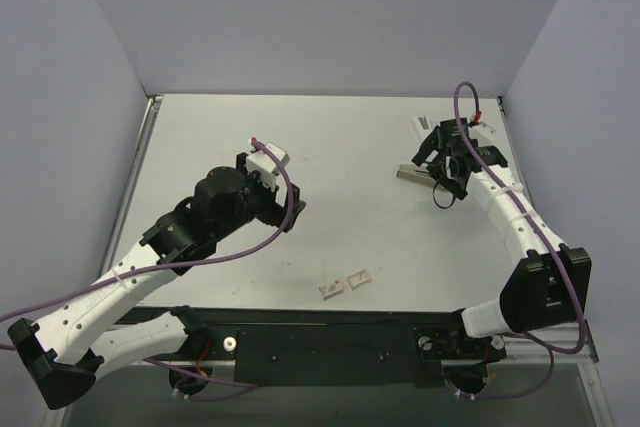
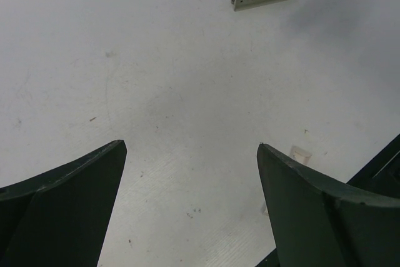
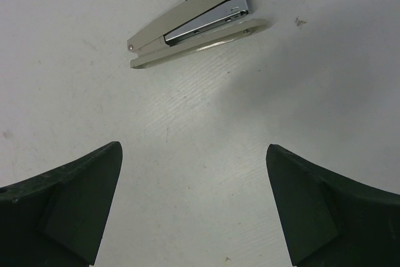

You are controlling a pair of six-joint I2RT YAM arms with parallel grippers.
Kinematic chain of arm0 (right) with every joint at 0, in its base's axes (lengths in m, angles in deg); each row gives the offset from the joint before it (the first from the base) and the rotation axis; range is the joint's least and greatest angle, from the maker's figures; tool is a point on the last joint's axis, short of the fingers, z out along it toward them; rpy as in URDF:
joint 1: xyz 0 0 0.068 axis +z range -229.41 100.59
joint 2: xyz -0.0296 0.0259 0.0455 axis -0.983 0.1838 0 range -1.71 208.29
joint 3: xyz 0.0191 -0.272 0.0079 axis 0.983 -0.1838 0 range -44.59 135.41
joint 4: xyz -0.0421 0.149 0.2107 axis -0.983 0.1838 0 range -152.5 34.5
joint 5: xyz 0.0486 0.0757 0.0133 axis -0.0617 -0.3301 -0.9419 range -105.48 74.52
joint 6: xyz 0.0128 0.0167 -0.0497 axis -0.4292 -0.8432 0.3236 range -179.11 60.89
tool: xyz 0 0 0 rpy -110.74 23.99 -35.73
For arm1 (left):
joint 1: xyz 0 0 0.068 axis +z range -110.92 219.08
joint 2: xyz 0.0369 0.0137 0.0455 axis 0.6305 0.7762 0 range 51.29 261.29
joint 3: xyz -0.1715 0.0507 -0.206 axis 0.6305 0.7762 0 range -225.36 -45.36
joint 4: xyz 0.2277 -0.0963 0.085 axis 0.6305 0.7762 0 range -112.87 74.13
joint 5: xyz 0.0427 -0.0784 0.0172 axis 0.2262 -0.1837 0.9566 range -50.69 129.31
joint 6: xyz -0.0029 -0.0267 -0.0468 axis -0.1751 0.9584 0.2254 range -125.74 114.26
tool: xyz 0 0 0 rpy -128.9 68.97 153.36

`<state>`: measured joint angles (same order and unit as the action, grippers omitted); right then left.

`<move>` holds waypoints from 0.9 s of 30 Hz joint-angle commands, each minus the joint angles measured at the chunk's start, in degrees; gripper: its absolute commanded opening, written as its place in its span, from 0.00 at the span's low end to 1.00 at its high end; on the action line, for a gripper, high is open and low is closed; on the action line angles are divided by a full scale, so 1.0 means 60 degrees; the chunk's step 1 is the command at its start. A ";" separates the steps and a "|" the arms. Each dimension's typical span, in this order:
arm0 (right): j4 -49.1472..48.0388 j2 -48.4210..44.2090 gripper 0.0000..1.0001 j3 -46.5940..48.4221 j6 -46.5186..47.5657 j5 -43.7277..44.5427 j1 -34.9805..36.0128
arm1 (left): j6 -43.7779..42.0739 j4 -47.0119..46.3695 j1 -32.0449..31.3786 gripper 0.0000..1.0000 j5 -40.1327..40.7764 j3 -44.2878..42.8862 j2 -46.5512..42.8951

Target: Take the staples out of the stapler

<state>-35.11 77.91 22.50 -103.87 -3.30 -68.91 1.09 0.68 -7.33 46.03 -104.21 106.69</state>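
Pale table (image 1: 330,207), stapler (image 3: 194,26) perhaps closed toward right edge; left hand (image 2: 190,145), right hand (image 3: 194,145) wide.

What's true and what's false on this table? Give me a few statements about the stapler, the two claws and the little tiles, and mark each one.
1. The stapler lies on the table, with neither gripper touching it. True.
2. The right gripper is shut. False: its jaws stand wide open and empty.
3. The stapler lies closest to the left arm. False: it lies on the right side, just ahead of the right gripper.
4. Two small white tiles lie near the table's near edge. True.
5. The left gripper is open with nothing between its fingers. True.
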 commanded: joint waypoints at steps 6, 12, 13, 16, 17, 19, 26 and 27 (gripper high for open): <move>-0.0639 0.1509 0.87 0.0478 -0.1842 0.0327 -0.0446 | -0.0113 0.0089 -0.0013 0.97 -0.0622 -0.0094 -0.0092; -0.0802 0.2549 0.80 0.0990 -0.2238 0.0122 -0.0740 | -0.0171 0.0147 -0.0013 0.97 -0.0666 -0.0050 -0.0151; -0.0816 0.2740 0.76 0.1049 -0.2340 0.0166 -0.0754 | -0.0186 0.0162 -0.0028 0.97 -0.0724 -0.0050 -0.0151; -0.1050 0.2961 0.73 0.1079 -0.2531 0.0327 -0.0784 | -0.0215 0.0206 -0.0013 0.97 -0.0812 -0.0079 -0.0165; -0.1109 0.3077 0.71 0.1079 -0.2619 0.0313 -0.0798 | -0.0230 0.0191 -0.0013 0.97 -0.0842 -0.0050 -0.0194; -0.1226 0.3268 0.69 0.1079 -0.2779 0.0255 -0.0827 | -0.0245 0.0191 -0.0014 0.97 -0.0886 -0.0036 -0.0195; -0.1343 0.3942 0.66 0.1226 -0.3219 0.0006 -0.0842 | -0.0245 0.0206 0.0016 0.97 -0.1003 -0.0065 -0.0092; -0.1373 0.4030 0.65 0.1211 -0.3249 -0.0009 -0.0842 | -0.0245 0.0220 0.0001 0.97 -0.1032 -0.0079 -0.0078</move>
<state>-43.54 100.70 27.99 -120.81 -3.21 -73.50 0.33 2.23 -7.31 41.33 -104.18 106.51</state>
